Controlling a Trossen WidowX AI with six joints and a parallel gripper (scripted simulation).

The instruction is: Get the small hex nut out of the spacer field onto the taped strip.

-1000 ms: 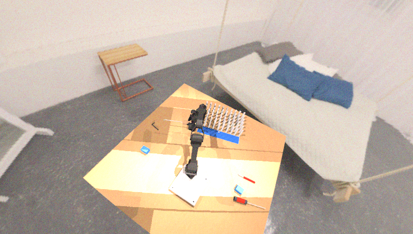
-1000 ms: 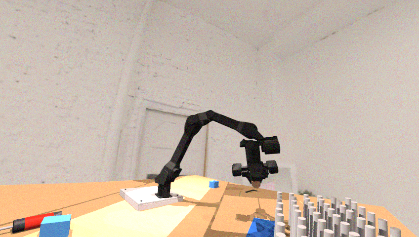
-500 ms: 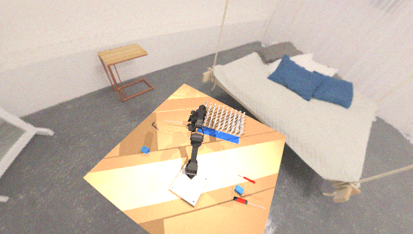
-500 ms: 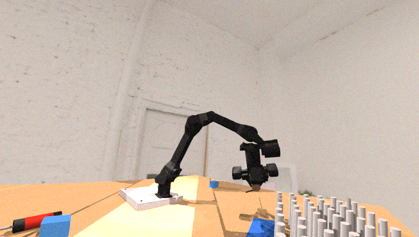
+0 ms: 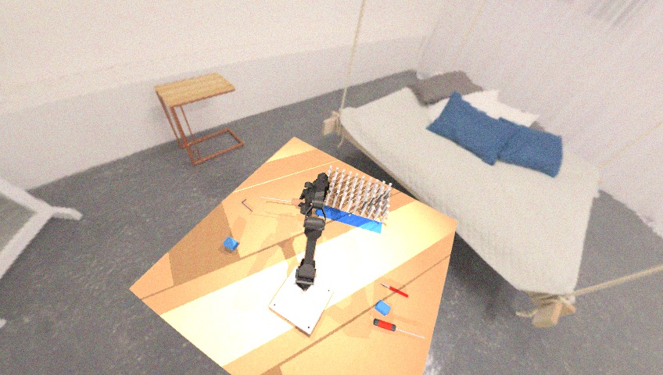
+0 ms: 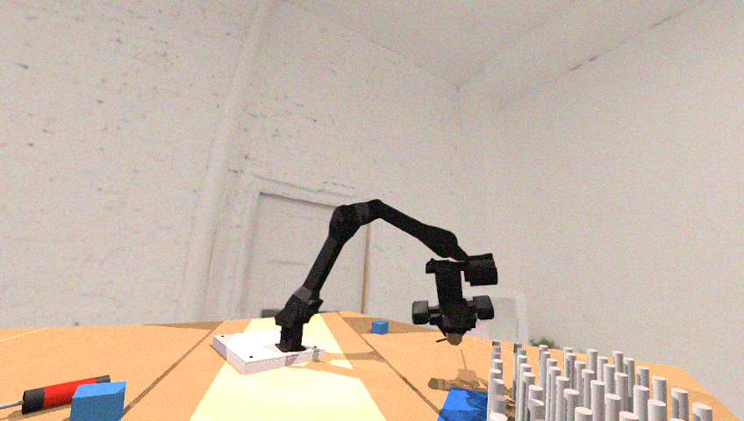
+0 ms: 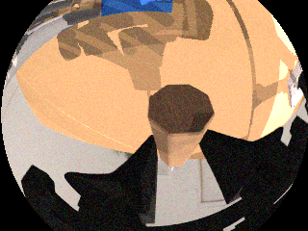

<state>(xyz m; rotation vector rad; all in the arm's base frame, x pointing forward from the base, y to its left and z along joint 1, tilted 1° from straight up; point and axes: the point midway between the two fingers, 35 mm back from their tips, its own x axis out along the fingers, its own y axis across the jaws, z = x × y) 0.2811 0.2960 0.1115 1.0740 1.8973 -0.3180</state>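
Pincer [image 6: 453, 336] grips a brown tool handle [image 7: 180, 118], its working end hidden.

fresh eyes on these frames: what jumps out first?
The black arm arching from its white base plate, its gripper shut on a brown wooden handle held above the table. Next, the dense block of upright pale spacers with the blue taped strip along its front edge. Beyond the table, a rope-hung daybed with blue cushions.

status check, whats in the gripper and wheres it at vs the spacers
Gripper shut on brown-handled tool, held off the table. Beside spacers, just off blue strip's end. Nut not visible.
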